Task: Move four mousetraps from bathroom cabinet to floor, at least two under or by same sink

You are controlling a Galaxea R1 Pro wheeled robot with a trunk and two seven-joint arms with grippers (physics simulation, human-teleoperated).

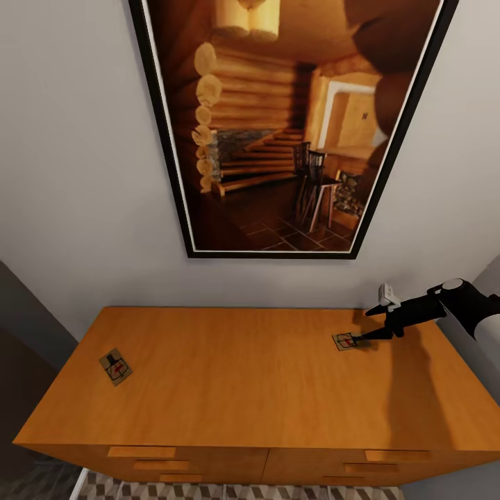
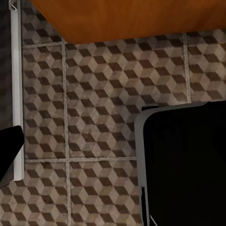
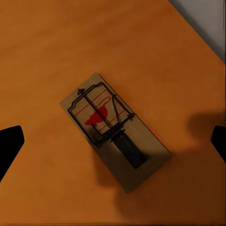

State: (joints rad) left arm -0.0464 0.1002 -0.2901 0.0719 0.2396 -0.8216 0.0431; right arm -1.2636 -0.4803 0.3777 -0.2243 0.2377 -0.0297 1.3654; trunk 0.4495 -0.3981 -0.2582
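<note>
Large framed picture point(image 1: 278, 125) of a log-cabin interior hangs on the pale wall, above the far edge of the cabinet.

Cabinet point(image 1: 250, 389): wide, low, orange-brown wood; its top is the surface carrying the traps. Bar handles on the drawer fronts show along the near edge.

Bathroom floor point(image 2: 94, 117): cube-pattern tiles with pale grout, seen below the cabinet's near edge in the left wrist view. Dark boxy robot part covers part of that view.

Right arm reaches in from the right over the surface's far right corner. Right end effector point(image 1: 368, 336) sits directly over one mousetrap point(image 3: 113, 129), fingers apart, one on each side, not touching it. Trap lies flat, red spot up.

Second mousetrap point(image 1: 115, 366) lies flat near the surface's left edge, well apart from the first.

Left end effector point(image 2: 9, 155): one dark fingertip visible; cannot tell its state.
</note>
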